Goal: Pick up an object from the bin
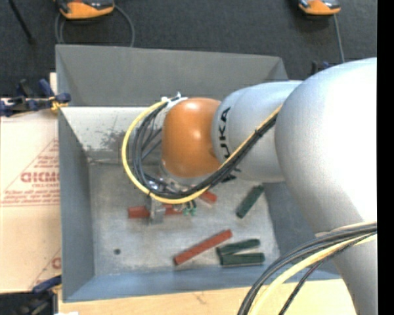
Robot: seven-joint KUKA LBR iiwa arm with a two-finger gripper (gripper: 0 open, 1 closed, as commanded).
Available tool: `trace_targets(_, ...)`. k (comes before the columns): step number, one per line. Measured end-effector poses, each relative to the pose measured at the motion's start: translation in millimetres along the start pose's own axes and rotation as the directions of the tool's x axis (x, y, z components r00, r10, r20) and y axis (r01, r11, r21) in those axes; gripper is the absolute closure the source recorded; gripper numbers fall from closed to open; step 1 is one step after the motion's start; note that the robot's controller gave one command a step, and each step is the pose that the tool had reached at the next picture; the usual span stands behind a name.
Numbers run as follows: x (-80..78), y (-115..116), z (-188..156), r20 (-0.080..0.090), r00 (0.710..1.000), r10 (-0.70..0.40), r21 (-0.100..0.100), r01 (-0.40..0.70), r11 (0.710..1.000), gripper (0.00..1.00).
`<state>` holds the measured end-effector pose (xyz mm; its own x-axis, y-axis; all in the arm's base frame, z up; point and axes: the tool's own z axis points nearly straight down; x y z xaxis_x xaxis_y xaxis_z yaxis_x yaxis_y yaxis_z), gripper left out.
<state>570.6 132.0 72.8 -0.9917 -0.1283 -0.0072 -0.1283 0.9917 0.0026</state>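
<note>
My gripper [159,211] is low over the bin floor at centre-left, mostly hidden under the arm's orange cover. A small red block [138,212] lies right against its left side; whether they touch I cannot tell. A small green piece [189,209] peeks out just to its right. Beside that, a short red piece [210,197] lies partly under the arm.
A long red bar [202,248] lies slanted near the front wall. A pair of dark green clips [240,253] lies to its right, and another dark green piece [249,201] lies by the right wall. A small dark speck [117,252] sits front left.
</note>
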Motion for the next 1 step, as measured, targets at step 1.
trace_targets(1, 2.1, 22.8, -129.5, 0.004, 0.992, -0.127, 0.002, 0.127, 0.992, 1.0)
